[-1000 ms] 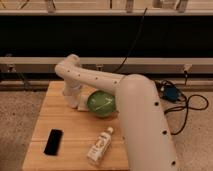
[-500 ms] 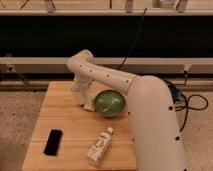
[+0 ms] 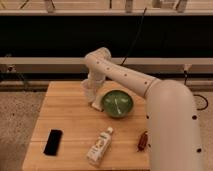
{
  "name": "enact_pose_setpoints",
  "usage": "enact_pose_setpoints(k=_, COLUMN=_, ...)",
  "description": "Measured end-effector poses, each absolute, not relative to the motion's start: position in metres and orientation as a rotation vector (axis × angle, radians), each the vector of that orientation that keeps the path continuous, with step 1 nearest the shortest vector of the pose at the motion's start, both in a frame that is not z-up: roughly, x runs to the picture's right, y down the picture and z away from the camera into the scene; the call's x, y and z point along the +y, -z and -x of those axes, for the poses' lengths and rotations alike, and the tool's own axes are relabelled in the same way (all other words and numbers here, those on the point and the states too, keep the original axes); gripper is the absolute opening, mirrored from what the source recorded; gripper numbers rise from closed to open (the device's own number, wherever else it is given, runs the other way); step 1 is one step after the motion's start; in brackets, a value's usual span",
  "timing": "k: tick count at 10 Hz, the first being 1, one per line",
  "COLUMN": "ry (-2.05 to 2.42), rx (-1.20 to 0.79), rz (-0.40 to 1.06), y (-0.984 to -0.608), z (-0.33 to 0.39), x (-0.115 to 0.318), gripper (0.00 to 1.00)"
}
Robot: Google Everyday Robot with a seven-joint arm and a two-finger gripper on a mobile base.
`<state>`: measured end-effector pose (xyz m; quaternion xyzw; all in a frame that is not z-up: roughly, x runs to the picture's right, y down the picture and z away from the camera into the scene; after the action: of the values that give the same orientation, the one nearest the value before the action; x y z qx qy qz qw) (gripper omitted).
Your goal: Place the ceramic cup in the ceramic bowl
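On the wooden bench (image 3: 65, 117), the gripper (image 3: 90, 94) hangs just left of the round green ceramic bowl (image 3: 117, 104), the bowl's rim held in its jaws. Before the bowl lies a white labelled bottle (image 3: 100, 146) — and front-left, well apart, a flat black phone (image 3: 53, 142).

Off-white arm (image 3: 150, 92): smooth rounded tubular shells, thick near segment, slimmer far one. Rows of small dark dots, screws or holes, along both. Bulbous elbow joint (image 3: 100, 56). Pale gripper (image 3: 92, 93) at 10 o'clock of ceramic bowl (image 3: 118, 114).

One bowl (image 3: 108, 103), bottle (image 3: 100, 146), phone (image 3: 53, 142) (jaws on bowl's rim).
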<state>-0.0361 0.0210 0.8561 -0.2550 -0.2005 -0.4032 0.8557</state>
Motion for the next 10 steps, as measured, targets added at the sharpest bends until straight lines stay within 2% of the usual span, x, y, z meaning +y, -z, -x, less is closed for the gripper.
enact_pose_setpoints(k=10, ry=0.729, rx=-0.462, rz=0.519, y=-0.841, z=-0.061, x=0.012, gripper=0.02)
